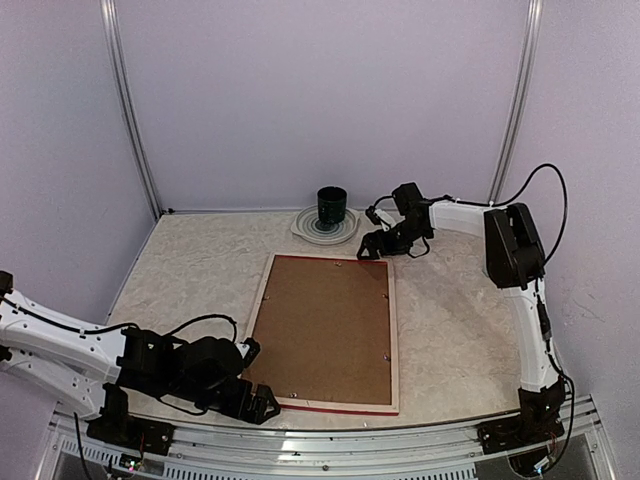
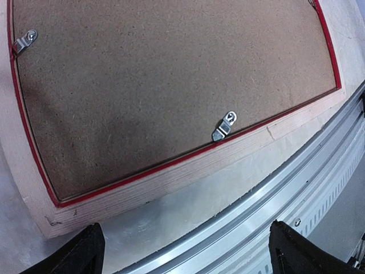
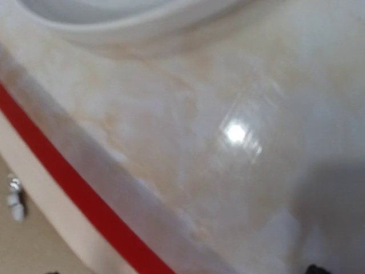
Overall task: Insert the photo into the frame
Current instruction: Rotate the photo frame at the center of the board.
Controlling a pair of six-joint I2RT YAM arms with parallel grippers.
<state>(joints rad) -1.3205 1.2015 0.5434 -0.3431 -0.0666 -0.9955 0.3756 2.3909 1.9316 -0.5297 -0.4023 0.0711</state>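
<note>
1. On the marbled beige tabletop (image 1: 450, 320), the thin rectangular red-edged wooden frame (image 1: 393, 340) lies face down. The brown fibreboard backing board (image 1: 320, 325) sits in it under small metal turn clips (image 2: 224, 125). The photo shows in no view.
2. Left pincer (image 1: 258, 403): fingertips (image 2: 80, 254) spread and empty, just off the frame's near left corner. A push here would likely skew the frame or slide it onto the aluminium edge rail (image 2: 274, 194).
3. Right pincer (image 1: 372, 246): at the far right corner; fingertips spread. A wide swing could strike the dark green cup (image 1: 332, 207) on the round white plate (image 1: 305, 228) nearby.
4. Lifting the board while a clip overlaps it risks bending it.
</note>
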